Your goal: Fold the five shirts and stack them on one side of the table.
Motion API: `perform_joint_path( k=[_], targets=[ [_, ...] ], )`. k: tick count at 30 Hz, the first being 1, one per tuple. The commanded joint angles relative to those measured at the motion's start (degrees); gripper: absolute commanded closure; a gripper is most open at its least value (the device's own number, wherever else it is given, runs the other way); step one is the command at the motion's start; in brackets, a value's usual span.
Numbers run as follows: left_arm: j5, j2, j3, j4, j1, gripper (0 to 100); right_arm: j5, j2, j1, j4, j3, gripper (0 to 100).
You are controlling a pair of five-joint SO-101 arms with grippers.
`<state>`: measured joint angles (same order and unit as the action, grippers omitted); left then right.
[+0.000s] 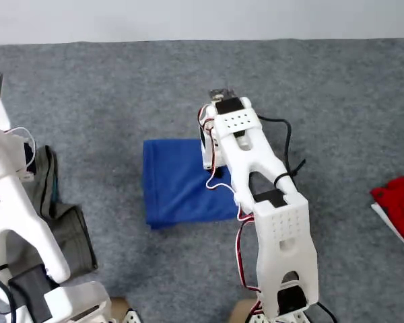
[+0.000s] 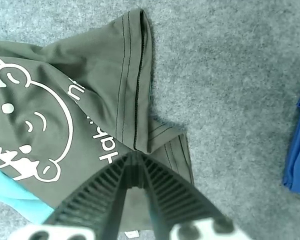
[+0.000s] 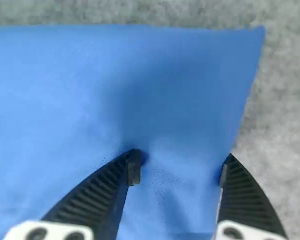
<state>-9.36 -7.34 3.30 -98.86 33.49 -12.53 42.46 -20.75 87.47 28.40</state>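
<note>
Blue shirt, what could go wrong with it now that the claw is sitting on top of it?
1. The right gripper is open and rests on the blue shirt near its edge. Closing there might pinch only the top layer and pull the folded shirt apart.
2. The left gripper is shut right by a sleeve of the green shirt. If it drags along the cloth, that shirt could bunch up.

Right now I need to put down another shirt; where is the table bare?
Bare table lies between the blue shirt and the red shirt, and along the far edge. It is crowded around the olive shirt.
</note>
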Motion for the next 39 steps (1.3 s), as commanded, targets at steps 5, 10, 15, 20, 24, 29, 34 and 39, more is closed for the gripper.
perform_joint_path(
  k=[5, 10, 15, 20, 24, 29, 34, 39],
  targets=[
    [0.4, -2.5, 0.4, -1.1, -0.4, 98, -0.6, 3.1, -1.4, -1.4, 2.7, 73.7],
    [0.4, -2.5, 0.3, -1.1, -0.3, 98, -0.4, 3.6, -2.4, -0.9, 2.7, 87.9],
    [0.4, -3.0, 0.3, -1.6, -0.1, 98, 4.1, 3.1, -2.3, 0.6, 2.7, 98.7],
    [0.4, -3.0, 0.3, -1.6, 0.0, 98, 4.3, 3.1, 0.5, 3.5, 3.4, 98.8],
    [0.4, -3.1, 0.3, -1.7, 0.0, 98, 8.6, 3.1, 5.5, 7.9, 8.3, 98.8],
    [0.4, -3.1, 0.3, -1.7, 0.1, 98, 25.8, 3.7, 13.5, 10.1, 16.8, 98.8],
    [0.4, -3.1, 0.3, -1.7, 0.1, 98, 43.2, 3.8, 19.3, 6.1, 19.2, 98.8],
    [0.4, -3.1, 0.3, -1.7, 0.1, 98, 58.9, 3.8, 21.4, -0.3, 19.2, 98.7]
  ],
)
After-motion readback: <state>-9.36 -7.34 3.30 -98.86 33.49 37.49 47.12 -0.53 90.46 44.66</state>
